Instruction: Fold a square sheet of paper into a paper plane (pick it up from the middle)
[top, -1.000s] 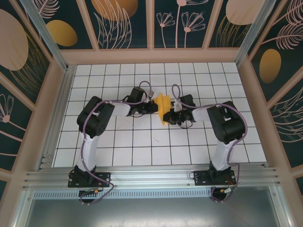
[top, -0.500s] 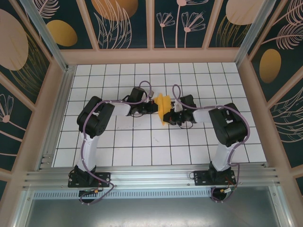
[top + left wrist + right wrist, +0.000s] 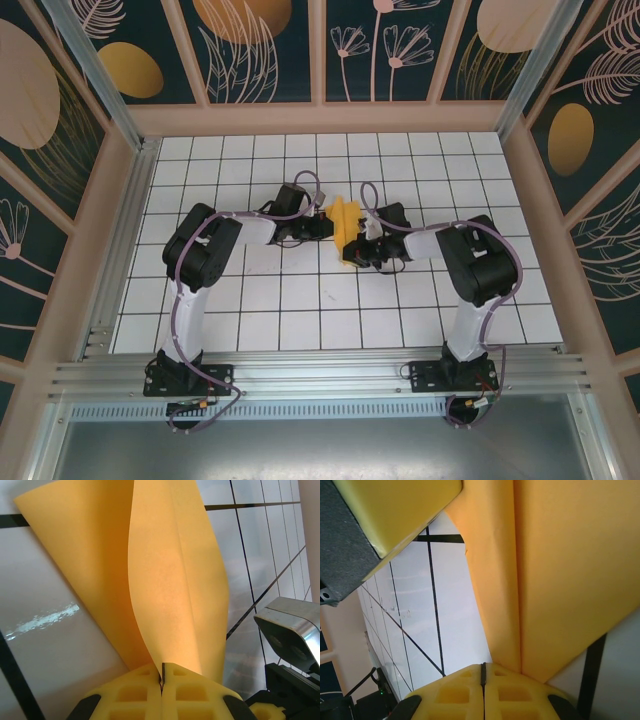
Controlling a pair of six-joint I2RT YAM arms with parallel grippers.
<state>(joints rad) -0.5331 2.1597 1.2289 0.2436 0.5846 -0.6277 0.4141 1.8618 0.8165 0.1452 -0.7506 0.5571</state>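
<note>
Pinching a thin orange paper sheet (image 3: 170, 580) at their tips, the yellow grid-moulded fingers (image 3: 132, 695) of the left gripper (image 3: 162, 666) are pressed flat together. The sheet rises out of the seam between them in two long flaps, with a crease running up the nearer flap. The right gripper (image 3: 483, 666) has its own yellow fingers (image 3: 512, 697) closed tight as well, the seam between them a thin dark line. The folded edge of the sheet comes down onto one fingertip just beside that seam, and I cannot tell whether any paper is caught between the two.

In the top view the grippers face each other near the middle of the white gridded worktop (image 3: 300, 300). The left one is at the sheet's left side, and the right one is against its right side toward the nearer end. The sheet stands between them as a narrow, bunched strip running from far to near.

In the left wrist view the flaps block most of what lies ahead, and a grey metal housing (image 3: 292, 630) on the right arm sits just past the sheet's right edge. In the right wrist view the left gripper's yellow finger and black body crowd the upper left corner, against the top of the sheet.

Purple cables (image 3: 372, 200) loop over both wrists. A wooden frame (image 3: 320, 118) with dark teal leaf-patterned panels (image 3: 380, 50) walls in the worktop on three sides. An aluminium rail (image 3: 320, 372) along the near edge carries both arm bases.
</note>
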